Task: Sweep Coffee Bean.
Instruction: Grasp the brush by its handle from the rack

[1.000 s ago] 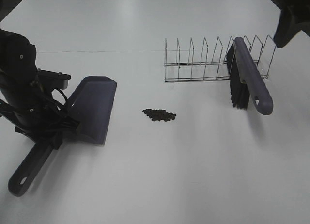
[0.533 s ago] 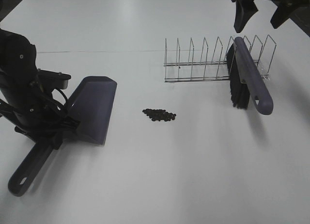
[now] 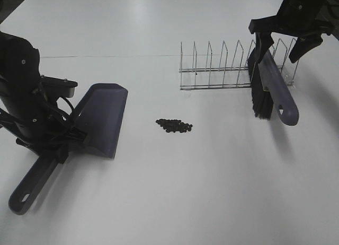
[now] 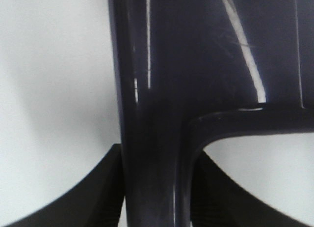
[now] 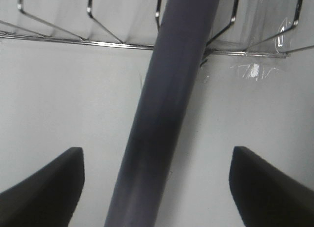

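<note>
Risk — right claw [image 3: 278, 47], jaws apart astride the brush [image 3: 274, 88], may snag the rack [image 3: 212, 71] on lifting — left claw [image 4: 157, 187] clamps the dustpan [image 3: 103, 117].

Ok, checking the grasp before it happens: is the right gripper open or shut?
Open: the right gripper has its fingers wide apart, with clear gaps either side of the brush handle.

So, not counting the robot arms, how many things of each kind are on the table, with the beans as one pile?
dustpan: 1
brush: 1
wire rack: 1
coffee bean pile: 1
Total: 4
</note>
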